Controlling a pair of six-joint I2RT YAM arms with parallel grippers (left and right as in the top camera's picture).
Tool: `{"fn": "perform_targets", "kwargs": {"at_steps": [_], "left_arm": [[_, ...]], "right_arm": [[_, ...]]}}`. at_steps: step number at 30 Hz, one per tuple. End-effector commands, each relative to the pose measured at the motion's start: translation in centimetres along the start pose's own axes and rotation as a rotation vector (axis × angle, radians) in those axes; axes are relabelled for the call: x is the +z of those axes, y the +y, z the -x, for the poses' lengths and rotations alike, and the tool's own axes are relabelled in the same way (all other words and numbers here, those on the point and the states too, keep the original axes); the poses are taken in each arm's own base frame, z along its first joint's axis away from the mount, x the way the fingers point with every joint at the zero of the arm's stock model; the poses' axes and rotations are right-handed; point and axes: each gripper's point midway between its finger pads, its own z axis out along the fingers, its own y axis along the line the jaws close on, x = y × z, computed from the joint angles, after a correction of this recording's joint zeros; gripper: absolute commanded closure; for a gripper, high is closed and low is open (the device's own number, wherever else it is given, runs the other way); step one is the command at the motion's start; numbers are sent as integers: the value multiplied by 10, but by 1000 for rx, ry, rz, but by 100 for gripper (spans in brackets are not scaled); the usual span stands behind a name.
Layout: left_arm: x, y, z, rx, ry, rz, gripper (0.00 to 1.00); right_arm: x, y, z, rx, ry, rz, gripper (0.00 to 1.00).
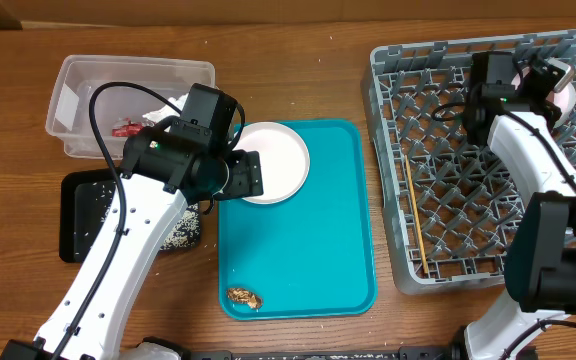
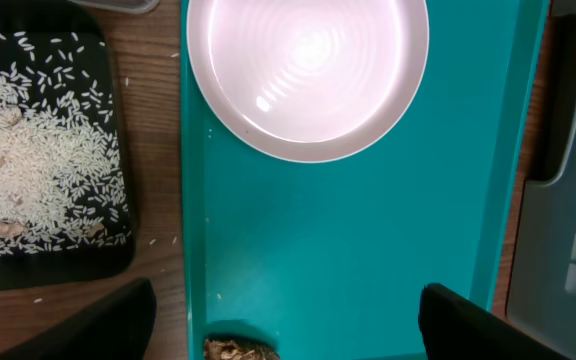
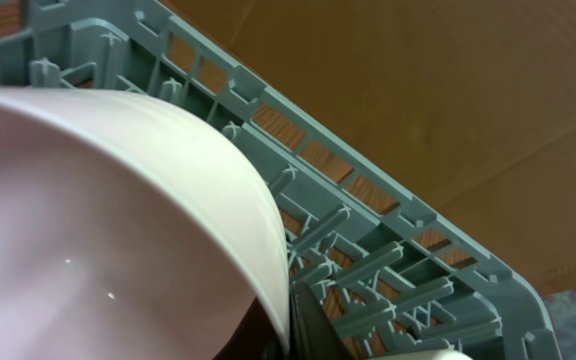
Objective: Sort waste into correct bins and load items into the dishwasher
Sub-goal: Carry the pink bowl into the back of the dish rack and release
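Left gripper (image 2: 288,305): fingers wide apart, over the teal tray (image 2: 368,250), just below the plate (image 2: 308,70).
Right gripper (image 1: 551,85): upper right, in the rack (image 1: 468,200) corner, clamped on the bowl (image 3: 88,220) rim.
Plate: upper left corner of the teal tray.
Scrap (image 2: 238,349): lower left of the teal tray.
Rice (image 2: 28,150): in the black tray (image 2: 48,272), far left.
Wrapper (image 1: 125,128), tissue (image 1: 163,108): in the tub (image 1: 78,75), upper left.
Chopsticks (image 1: 415,215): flat in the rack.

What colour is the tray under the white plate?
The tray is teal, clearest in the left wrist view.
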Motion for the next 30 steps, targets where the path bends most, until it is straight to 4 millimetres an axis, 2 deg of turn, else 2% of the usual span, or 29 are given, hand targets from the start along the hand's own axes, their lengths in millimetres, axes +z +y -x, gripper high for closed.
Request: {"fn": "perform_targets", "kwargs": {"at_steps": [1,5,10,14,15,16,17,20,23,26,29,30], "left_arm": [[-1,1,4,-13,-12,2,12],[-1,1,4,-13,-12,2,12],[-1,1,3,-13,-10,3,12],[-1,1,2,-13,-5,6,12],[-1,2,2,-13,-6,6,12],[-1,2,2,-13,-6,6,12],[-1,2,2,-13,-6,6,11],[-1,2,2,-2,-5,6,9],[-1,3,0,5,4,12,8],[-1,6,-6,4,27,25,4],[-2,10,-13,3,56,41,0],[-2,11,-16,2,66,46,0]], "right_arm": [[-13,21,-7,-21,23,97,96],[-20,29,-18,-68,58,143,96],[-29,45,-41,-133,150,251,92],[-36,44,-55,-158,196,258,79],[-38,44,-59,-178,208,262,73],[-45,43,-67,-223,226,266,58],[-49,42,-70,-246,236,271,55],[-61,40,-75,-285,269,299,53],[-76,38,-72,-270,316,379,53],[-96,30,-57,-214,343,481,52],[-122,15,-37,-145,357,596,39],[-132,11,-31,-119,365,651,29]]}}
